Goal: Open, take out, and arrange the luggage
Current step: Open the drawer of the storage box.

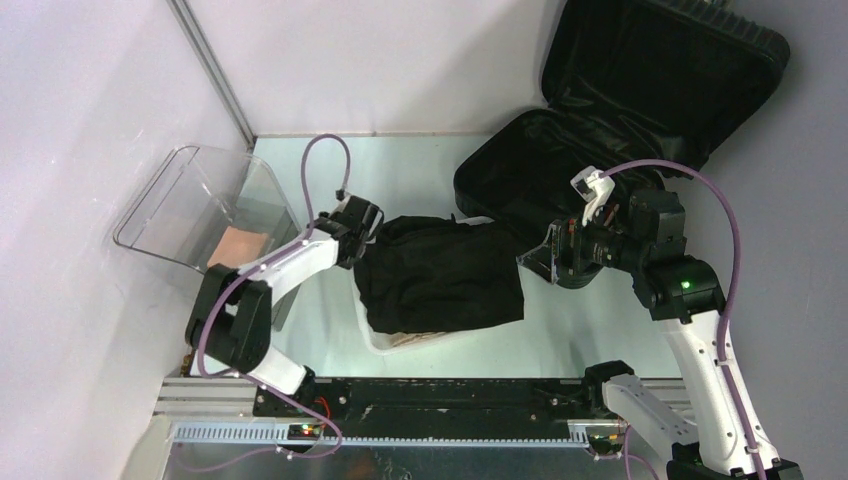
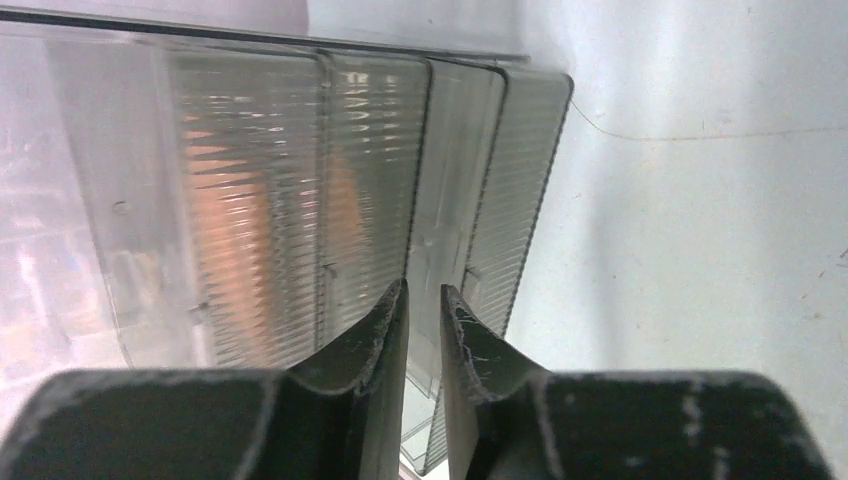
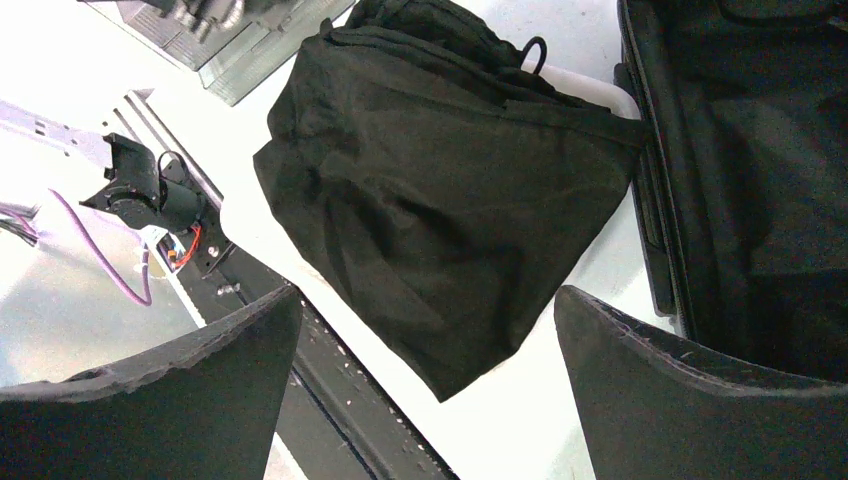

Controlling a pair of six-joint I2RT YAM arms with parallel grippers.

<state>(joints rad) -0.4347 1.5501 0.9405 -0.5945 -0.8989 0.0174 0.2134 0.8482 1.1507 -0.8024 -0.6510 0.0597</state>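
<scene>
Left fingers (image 2: 385,335) a narrow slit apart, nothing between them. The left gripper (image 1: 357,228) sits just beside the left edge of the black garment (image 1: 440,275), and its wrist view faces the clear ribbed container (image 2: 300,200). Right fingers (image 3: 200,390) spread wide and empty. The right gripper (image 3: 428,300) hovers over the garment's right end, near the front rim of the luggage (image 1: 660,70).

The luggage is at the far right of the table (image 1: 590,330), open, with its lid tipped up and back and the base flat, black lining showing.

Progress, as a judgement:
- Step 1, open: done.
- Step 2, take out: 1 garment is out, draped over the white basket (image 1: 400,343).
- Can't tell if more items are inside the case, since it's all black on black.
- Step 3, arrange: not finished. The garment spills over the basket rim and isn't tucked in.
</scene>
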